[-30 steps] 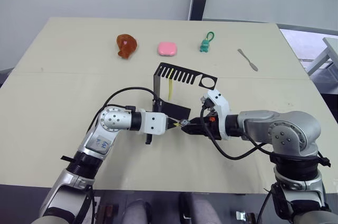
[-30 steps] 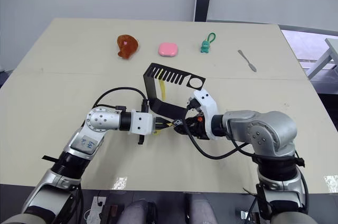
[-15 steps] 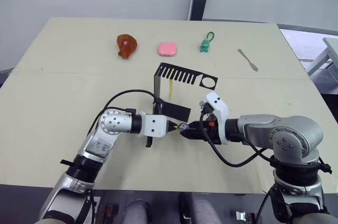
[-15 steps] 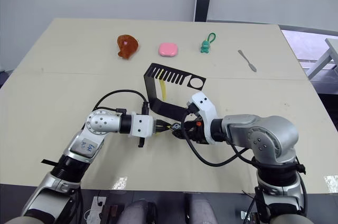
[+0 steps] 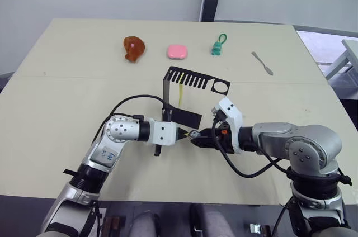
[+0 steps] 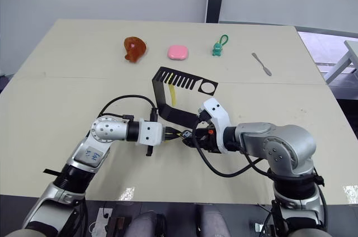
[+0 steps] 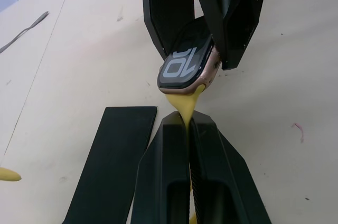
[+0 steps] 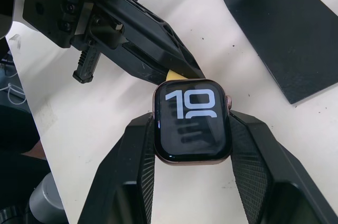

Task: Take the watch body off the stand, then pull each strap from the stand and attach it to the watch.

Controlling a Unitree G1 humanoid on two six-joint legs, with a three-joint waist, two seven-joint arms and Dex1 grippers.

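The watch body [image 8: 191, 120], a small black square face with pale digits, sits between the fingers of my right gripper [image 5: 198, 136], which is shut on its two sides. My left gripper [image 7: 187, 122] faces it and is shut on a yellow strap [image 7: 185, 104]. The strap's end touches the watch's edge. Both meet low over the table, just in front of the foot [image 5: 183, 117] of the stand [image 5: 167, 90]. The stand's comb arm [image 5: 191, 79] reaches right to a ring end [image 5: 221, 86]. Another yellow strap [image 5: 181, 93] hangs from the comb arm.
Along the far side of the table [image 5: 67, 103] lie an orange-brown lump [image 5: 133, 47], a pink rounded block [image 5: 177, 51], a green keyring toy [image 5: 217, 46] and a small metal tool [image 5: 263, 62]. Black cables loop from both wrists near the stand.
Both grippers, still meeting at the watch, have drifted slightly toward the table's near edge. Neither grip has changed.
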